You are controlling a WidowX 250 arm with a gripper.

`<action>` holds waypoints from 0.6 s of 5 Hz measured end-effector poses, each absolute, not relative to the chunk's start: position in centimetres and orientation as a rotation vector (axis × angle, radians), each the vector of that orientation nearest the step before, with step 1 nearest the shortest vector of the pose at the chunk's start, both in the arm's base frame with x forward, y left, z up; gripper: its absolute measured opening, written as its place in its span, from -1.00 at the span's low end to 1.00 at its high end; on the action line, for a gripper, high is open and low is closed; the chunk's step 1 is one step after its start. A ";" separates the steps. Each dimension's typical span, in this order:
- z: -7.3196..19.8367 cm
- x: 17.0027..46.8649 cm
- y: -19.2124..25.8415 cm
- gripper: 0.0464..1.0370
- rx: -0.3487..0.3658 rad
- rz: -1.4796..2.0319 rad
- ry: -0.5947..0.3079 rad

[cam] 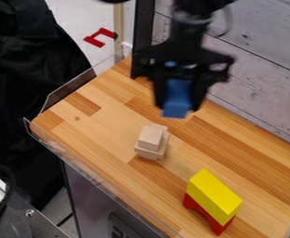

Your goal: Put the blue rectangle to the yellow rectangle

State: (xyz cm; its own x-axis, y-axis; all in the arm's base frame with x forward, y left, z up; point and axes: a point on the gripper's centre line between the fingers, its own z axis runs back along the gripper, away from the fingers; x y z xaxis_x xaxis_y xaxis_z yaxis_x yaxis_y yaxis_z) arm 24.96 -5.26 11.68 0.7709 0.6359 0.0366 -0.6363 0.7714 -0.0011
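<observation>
In the camera view, the claw (pixel 177 109) hangs down from the top, over the far part of the wooden surface (pixel 247 160). Its two fingers stand apart by the width of the blue block (pixel 177 96), one along its left side and one along its right, and it is gripped between them. The blue block is upright, its lower end reaching just past the fingertips, and it looks raised off the surface.

The yellow block (pixel 217 194) lies near the lower right part of the surface, on top of a red block (pixel 220 226) with an arched underside. The two touch, and their long sides run at a slant, from upper left to lower right. The blue block is well apart from the yellow one, above and to the left of it in the view.

Between them, left of the yellow block, sit two pale blocks (pixel 150 136), the smaller stacked on the larger. A clear rim (pixel 70 88) borders the surface at its left. Grey planks (pixel 259 69) stand behind it at the upper right. Black cloth (pixel 23 69) hangs at the left, beside a pale floor with a red mark (pixel 93 41).
</observation>
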 end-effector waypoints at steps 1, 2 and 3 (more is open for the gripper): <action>11.8 25.8 -8.6 0.02 -0.011 0.830 0.008; 9.8 26.3 -10.5 0.02 -0.027 0.946 0.106; 8.4 25.6 -12.0 0.02 -0.117 1.037 0.216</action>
State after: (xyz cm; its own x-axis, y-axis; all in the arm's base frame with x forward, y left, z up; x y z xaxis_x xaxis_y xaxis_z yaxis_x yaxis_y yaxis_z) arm 25.64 -11.96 8.36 0.4900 0.8402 -0.2323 -0.8632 0.5049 0.0053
